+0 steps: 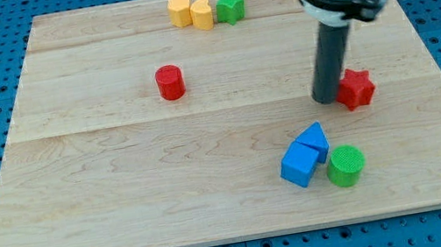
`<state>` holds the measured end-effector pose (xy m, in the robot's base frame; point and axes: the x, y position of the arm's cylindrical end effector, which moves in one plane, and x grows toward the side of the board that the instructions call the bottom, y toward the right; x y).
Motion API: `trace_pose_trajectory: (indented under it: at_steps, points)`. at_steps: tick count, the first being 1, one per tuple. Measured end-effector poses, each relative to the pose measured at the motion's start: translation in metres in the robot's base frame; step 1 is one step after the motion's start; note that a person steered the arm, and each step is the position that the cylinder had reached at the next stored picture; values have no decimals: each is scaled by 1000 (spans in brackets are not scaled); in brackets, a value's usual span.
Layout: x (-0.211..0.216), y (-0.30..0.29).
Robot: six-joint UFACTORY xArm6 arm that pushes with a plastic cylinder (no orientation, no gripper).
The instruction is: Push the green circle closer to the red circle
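Green circle [345, 165] sits at desk's [128, 209] 5 o'clock, touching blue blocks [306, 157]; red circle [170, 82] far off at 10; my tip [327, 99] is beside red star [356, 88], approach step; no claw fitted; next, get to circle's 4 o'clock side.

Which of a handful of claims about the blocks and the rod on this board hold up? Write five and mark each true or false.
1. The green circle touches a blue block. True.
2. My tip rests against the green circle. False: it is beside the red star, well above the green circle in the view.
3. The red circle stands alone, left of the tip. True.
4. Two yellow blocks lie at the view's bottom edge. False: they sit near the view's top, beside a green block.
5. The green circle is already next to the red circle. False: it sits far off, toward the view's bottom right.
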<state>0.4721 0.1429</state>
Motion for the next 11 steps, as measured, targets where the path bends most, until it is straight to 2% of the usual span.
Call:
trace_pose_trajectory:
  at_steps: [1,2,3,4,5,7,8,9,10,11]
  points:
    - [66,9]
    - [107,25]
    - [121,27]
    - [118,-6]
    - [93,-55]
    - [47,-95]
    - [76,-74]
    - [43,-117]
    - [32,-118]
    - [-7,-143]
